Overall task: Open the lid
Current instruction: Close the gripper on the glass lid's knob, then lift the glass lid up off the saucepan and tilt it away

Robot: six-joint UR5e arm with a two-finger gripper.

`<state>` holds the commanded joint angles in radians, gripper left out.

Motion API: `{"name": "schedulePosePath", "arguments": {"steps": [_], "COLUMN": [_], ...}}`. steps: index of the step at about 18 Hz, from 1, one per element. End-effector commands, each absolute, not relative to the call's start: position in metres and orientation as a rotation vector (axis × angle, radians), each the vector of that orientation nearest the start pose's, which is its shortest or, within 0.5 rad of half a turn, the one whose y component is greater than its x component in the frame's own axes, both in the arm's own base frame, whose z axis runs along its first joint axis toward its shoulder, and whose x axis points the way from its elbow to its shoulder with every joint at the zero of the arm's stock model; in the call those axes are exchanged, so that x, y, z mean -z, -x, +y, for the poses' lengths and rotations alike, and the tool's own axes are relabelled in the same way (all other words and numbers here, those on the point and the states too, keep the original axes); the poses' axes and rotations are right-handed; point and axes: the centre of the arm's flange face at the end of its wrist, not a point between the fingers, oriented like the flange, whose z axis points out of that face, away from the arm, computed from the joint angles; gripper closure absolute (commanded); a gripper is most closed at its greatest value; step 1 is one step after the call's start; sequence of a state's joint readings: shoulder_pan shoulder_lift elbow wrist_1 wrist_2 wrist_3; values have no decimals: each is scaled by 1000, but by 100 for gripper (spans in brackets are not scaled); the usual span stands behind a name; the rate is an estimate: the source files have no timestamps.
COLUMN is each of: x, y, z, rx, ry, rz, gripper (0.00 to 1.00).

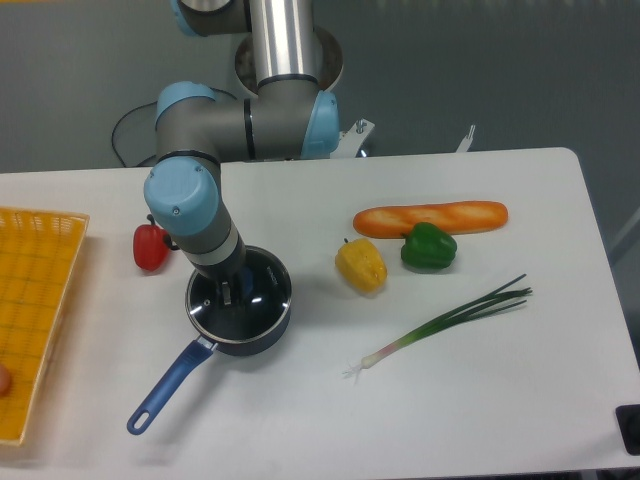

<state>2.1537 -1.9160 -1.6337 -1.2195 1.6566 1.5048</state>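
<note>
Robot lab, not a kitchen: UR5e arm (215, 125) mounted at plain white table (480, 400), grey backdrop wall, loose cable (125, 125) behind, toy-looking food props like the baguette (430, 216) laid out.

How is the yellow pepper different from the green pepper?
The yellow pepper is yellow and sits alone on the table; the green pepper is green and sits right against the bread. The yellow one lies nearer the saucepan. Both are small, lumpy bell peppers.
</note>
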Motion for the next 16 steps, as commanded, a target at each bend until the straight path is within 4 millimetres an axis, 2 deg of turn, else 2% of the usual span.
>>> {"name": "schedulePosePath", "arguments": {"steps": [6, 9, 14, 16], "x": [-325, -339, -357, -361], "y": [239, 256, 286, 295], "z": [569, 565, 554, 550], "rx": [-56, -4, -36, -45], "ry": [2906, 2938, 2958, 2963], "rz": [1425, 1400, 1319, 1296], "gripper": [44, 44, 44, 47]}}
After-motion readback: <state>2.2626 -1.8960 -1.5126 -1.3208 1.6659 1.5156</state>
